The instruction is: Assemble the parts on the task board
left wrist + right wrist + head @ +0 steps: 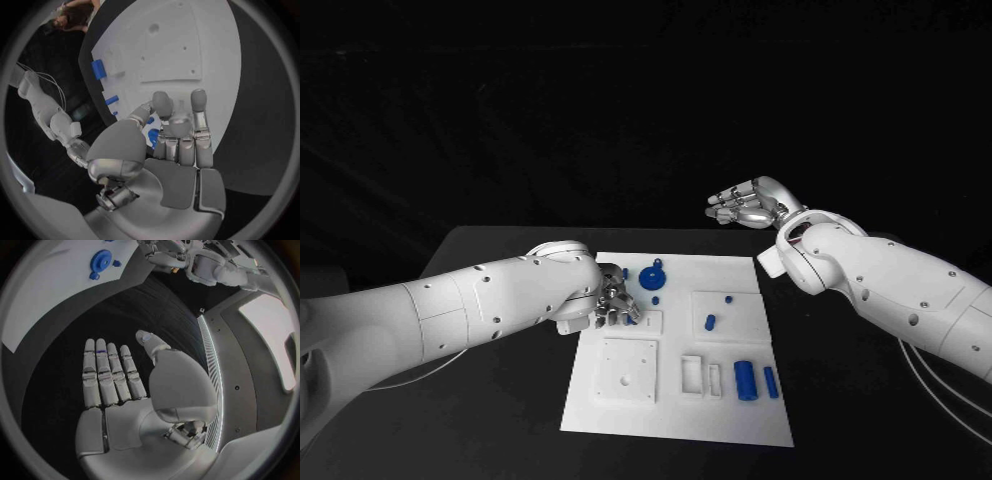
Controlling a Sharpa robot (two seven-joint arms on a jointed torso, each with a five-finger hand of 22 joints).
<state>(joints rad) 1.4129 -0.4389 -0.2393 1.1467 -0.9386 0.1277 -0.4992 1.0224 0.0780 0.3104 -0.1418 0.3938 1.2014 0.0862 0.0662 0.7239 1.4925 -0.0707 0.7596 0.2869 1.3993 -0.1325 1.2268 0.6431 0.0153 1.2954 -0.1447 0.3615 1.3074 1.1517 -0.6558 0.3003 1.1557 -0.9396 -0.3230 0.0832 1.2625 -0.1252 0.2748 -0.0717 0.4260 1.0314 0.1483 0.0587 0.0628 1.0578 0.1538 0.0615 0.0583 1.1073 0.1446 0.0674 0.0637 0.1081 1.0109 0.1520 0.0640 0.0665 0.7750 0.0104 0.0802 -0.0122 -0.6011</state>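
The left hand (615, 303) hovers over the task board (678, 415), fingers curled around a small blue part (153, 136) beneath them for seating, I'd guess, while the right hand (751, 204) waits clear, flat and empty.

Task board (625, 400): matt white plastic. Parts (746, 381): smooth blue plastic. Table (488, 420): matt black. Left hand (615, 303): satin silver metal.

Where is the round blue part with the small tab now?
In the head view the round blue part lies near the far edge of the task board, just right of the left hand, with a small blue dot beside it.
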